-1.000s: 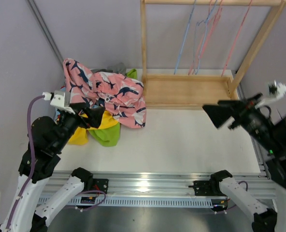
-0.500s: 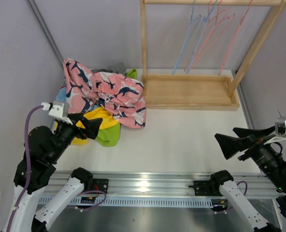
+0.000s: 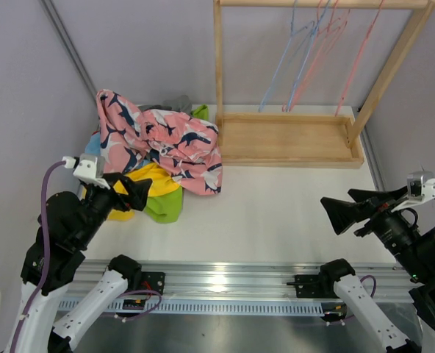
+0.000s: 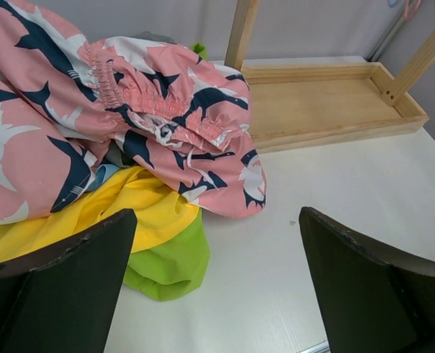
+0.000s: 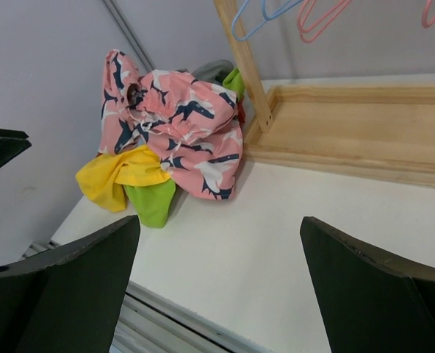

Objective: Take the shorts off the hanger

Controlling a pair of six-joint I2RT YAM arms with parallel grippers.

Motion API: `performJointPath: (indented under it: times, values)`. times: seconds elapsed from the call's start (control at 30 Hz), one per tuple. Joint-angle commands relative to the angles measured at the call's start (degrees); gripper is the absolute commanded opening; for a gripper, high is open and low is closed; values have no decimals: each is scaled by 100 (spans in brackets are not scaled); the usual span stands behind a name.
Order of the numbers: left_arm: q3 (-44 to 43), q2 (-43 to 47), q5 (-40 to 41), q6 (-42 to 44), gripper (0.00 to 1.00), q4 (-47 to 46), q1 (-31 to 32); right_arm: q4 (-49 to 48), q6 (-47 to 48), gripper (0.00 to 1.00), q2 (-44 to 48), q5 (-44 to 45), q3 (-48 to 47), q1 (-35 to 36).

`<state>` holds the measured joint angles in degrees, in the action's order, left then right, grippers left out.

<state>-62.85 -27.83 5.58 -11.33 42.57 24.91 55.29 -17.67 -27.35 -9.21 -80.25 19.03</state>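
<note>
Left hand (image 3: 138, 190), right hand (image 3: 340, 205) spread; shorts (image 3: 172, 141) heaped on table (image 3: 272, 217); hangers (image 3: 311, 55) on rack (image 3: 218, 66)

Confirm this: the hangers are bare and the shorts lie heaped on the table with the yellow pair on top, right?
No: the pink printed pair lies on top; the yellow pair pokes out beneath it, as the top view shows.

The heap of shorts (image 3: 159, 147) is occupying the worktop's (image 3: 276, 217) far-left corner, reaching the left post of the wooden rack (image 3: 283, 140). The rack is blocking the far right, with hangers (image 3: 306, 66) dangling inside it. Bare worktop is running across the near half, leaving passage there.
</note>
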Motion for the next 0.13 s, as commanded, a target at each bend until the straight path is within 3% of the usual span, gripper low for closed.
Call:
performJointPath:
  times: [0.0,0.1]
  values:
    - [-35,-29,206,193,99,-213,32,-474,115,100,90,43,166,22]
    - [1,-99,338,272,99,-354,32,-580,159,99,46,60,299,13]
